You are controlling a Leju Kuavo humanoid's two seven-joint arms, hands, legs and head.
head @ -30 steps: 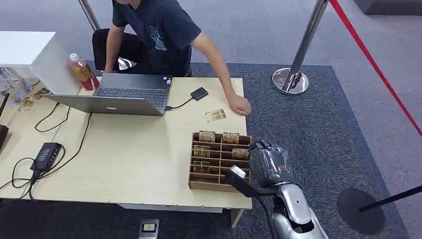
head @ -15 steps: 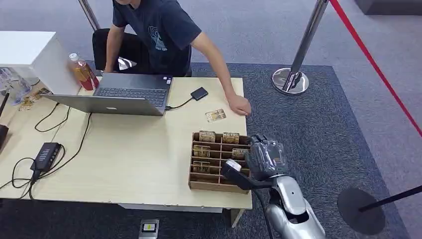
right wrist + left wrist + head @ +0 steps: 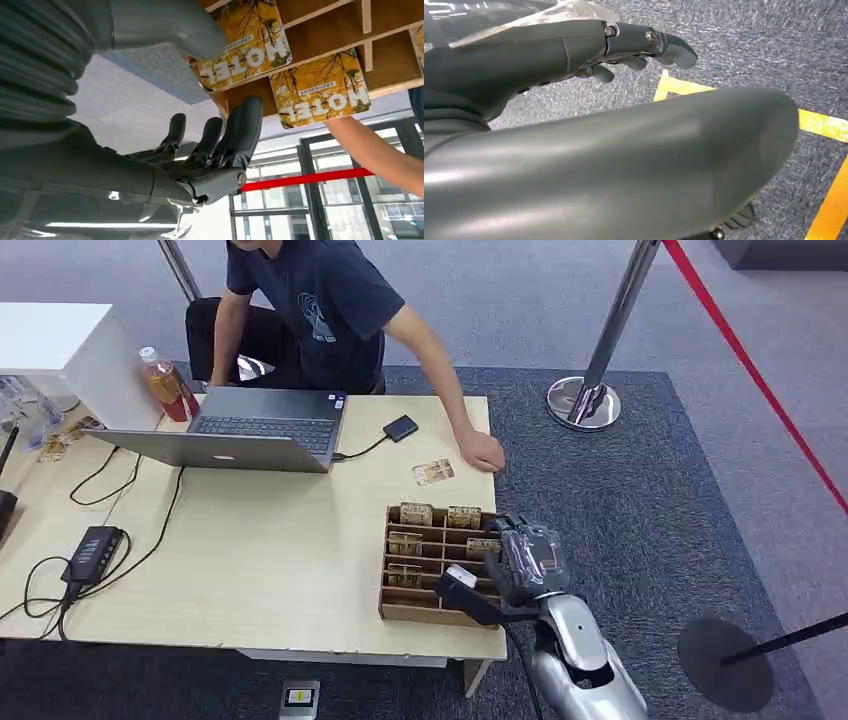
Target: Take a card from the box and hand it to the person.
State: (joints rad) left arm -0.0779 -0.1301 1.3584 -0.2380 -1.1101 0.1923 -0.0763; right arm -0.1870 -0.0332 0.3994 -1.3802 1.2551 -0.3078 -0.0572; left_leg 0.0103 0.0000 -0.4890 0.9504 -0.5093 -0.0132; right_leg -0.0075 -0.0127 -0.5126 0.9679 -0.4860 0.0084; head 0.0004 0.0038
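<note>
Shifted left and forward since a second ago: right hand (image 3: 525, 562), now over the right edge of the wooden box (image 3: 400, 612) instead of beside it. Fingers (image 3: 235, 137) apart and half bent in the right wrist view, thumb (image 3: 165, 25) separate, nothing held; fingertips close to a yellow card (image 3: 250, 47) in a right-hand compartment, contact impossible to confirm. Second card (image 3: 320, 95) just beyond it in the neighbouring slot. More cards standing in the back and left compartments. Left hand (image 3: 639, 47) hanging over dark carpet with yellow floor tape (image 3: 824, 125), fingers loosely curled, holding nothing.

Beyond the box, one loose card (image 3: 433, 472) flat on the table (image 3: 250, 560), near the person's hand (image 3: 483, 453) resting at the table's right edge. Farther back: open laptop (image 3: 250, 430), small black drive (image 3: 401, 428) on its cable, orange drink bottle (image 3: 165, 385). At the left, a black power adapter (image 3: 92, 552) with cables. Seated person (image 3: 320, 300) behind the table.
</note>
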